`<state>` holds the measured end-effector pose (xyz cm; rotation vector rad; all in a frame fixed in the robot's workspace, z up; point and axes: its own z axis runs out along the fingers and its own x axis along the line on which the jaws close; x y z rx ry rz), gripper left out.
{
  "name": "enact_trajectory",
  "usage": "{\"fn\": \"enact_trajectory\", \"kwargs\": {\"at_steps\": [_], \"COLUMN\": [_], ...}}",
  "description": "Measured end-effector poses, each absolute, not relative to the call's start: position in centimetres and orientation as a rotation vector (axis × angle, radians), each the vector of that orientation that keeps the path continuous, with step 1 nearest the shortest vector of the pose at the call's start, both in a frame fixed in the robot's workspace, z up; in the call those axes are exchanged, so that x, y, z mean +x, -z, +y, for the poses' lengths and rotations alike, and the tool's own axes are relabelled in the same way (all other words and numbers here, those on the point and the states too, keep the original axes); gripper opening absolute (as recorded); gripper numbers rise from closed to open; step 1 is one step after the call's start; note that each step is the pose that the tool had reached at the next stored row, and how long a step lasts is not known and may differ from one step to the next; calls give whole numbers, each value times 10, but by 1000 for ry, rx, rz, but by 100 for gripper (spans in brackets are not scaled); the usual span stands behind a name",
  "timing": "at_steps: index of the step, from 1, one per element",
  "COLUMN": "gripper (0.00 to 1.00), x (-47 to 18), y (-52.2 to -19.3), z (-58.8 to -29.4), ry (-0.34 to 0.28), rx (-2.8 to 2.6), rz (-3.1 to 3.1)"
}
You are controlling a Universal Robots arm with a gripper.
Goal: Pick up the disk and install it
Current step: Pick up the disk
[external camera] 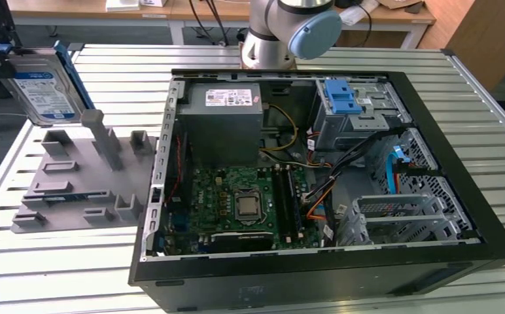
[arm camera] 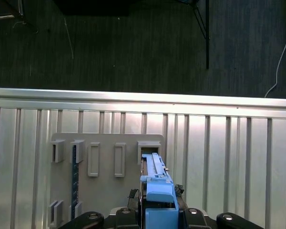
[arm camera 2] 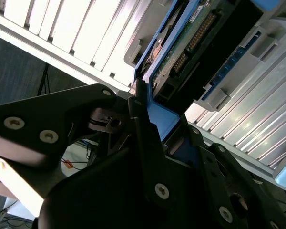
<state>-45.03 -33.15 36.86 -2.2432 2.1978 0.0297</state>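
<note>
Blue plastic of the carrier bracket is sitting pinched between the dark fingers of the gripper, whose jaws are pressing nearly closed on the disk (its silver face and white-and-blue label are turning toward the exterior camera). It is standing upright on edge over the far end of the grey fixture plate, at the exterior view's left, well apart from the open computer case lying on the slatted metal table. Whether its lower edge is touching the fixture, I cannot tell.
</note>
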Motion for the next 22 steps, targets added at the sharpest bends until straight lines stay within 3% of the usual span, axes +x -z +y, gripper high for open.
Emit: {"fn": "enact_trajectory", "kwargs": {"at_steps": [22], "gripper": [36], "x": [-450], "y": [-376], "z": [-332], "ry": [-30], "rx": [-2243], "rz": [2198]}}
